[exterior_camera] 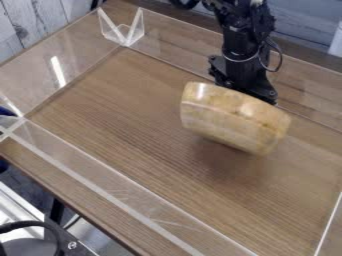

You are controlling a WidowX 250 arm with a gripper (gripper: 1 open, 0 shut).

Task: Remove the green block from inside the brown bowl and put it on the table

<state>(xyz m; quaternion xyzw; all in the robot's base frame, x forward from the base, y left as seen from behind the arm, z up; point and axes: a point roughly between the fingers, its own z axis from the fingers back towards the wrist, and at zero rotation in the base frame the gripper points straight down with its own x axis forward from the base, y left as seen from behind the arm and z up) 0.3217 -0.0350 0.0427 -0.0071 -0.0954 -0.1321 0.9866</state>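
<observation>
The brown bowl is tipped up on its side at the right of the table. Its outer wall and base face me and its mouth points away toward the arm. My gripper points down right behind the bowl's raised upper rim. The black fingers look closed together, and their tips are hidden by the rim. The green block is hidden; no green shows anywhere. I cannot tell whether the fingers hold anything or press on the rim.
Low clear acrylic walls border the tabletop on all sides. A small clear angled bracket stands at the back left corner. The arm rises from the back right.
</observation>
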